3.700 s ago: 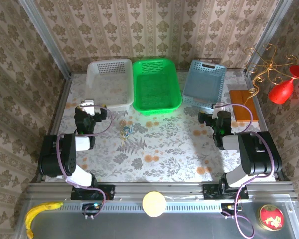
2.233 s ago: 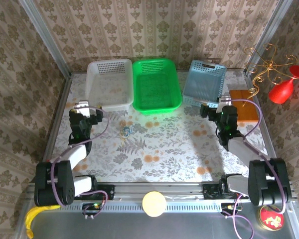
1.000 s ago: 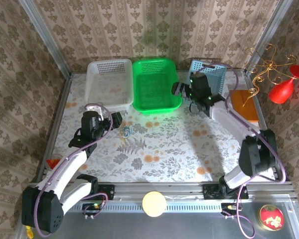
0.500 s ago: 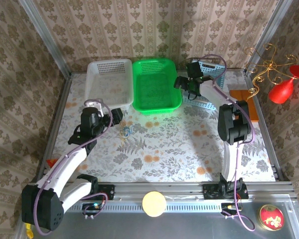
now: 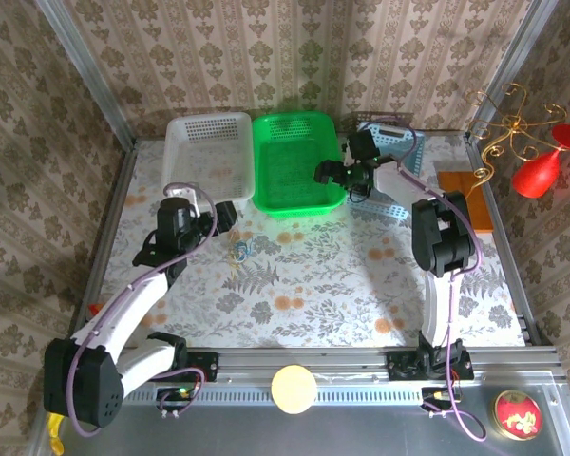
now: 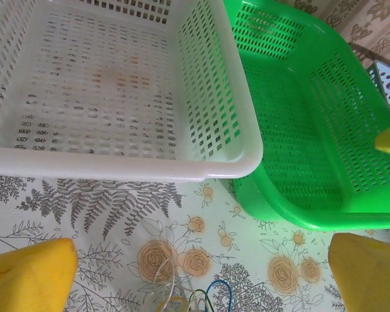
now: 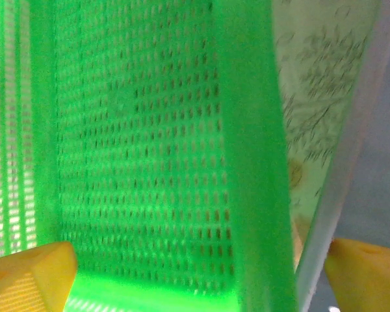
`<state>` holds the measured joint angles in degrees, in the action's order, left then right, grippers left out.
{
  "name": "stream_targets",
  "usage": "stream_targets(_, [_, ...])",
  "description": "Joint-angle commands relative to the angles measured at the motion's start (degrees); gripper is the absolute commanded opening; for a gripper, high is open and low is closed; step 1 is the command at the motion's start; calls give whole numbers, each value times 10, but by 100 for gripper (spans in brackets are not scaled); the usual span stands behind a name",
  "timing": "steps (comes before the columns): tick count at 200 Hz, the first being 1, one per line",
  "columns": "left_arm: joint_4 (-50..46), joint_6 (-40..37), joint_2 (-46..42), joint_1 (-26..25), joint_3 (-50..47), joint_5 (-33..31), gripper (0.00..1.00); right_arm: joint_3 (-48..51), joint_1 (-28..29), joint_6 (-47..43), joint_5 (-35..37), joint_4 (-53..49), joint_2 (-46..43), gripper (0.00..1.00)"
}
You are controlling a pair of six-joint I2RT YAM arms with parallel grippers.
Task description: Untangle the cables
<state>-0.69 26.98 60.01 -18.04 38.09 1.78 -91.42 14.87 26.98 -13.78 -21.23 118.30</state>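
The cables (image 5: 239,250), a small blue and cream tangle, sit on the floral table (image 5: 313,285), just near of the white basket (image 5: 207,122). The left gripper (image 5: 223,215) hovers right beside them, fingers spread wide, empty. The right gripper (image 5: 329,173) hangs at the green basket's (image 5: 294,120) right rim, next to the blue basket (image 5: 399,186), also spread and holding nothing.

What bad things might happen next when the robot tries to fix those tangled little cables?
1. The right gripper is open and hangs right at the wall of the green basket, so it may bump or shove the basket.
2. The cables are a tiny blue and pale tangle. The left gripper, open and close by, might pinch both cords at once and pull the knot tighter.
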Motion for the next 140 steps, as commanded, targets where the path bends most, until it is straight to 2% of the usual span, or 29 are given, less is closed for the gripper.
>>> stream_targets(1, [16,-5,9,-3,29,6,100,41,9,-10,-33,21,-53,97])
stream_targets(24, [15,-6,27,4,48,3,100,74,10,-14,-16,29,-87,97])
stream_targets(70, [10,-6,89,19,93,19,100,94,10,-35,82,-6,-168,99])
stream_targets(111, [27,16,125,18,93,41,100,164,24,-22,80,6,-268,98])
stream_targets(140, [51,47,135,13,71,38,100,223,54,-5,74,18,-341,98])
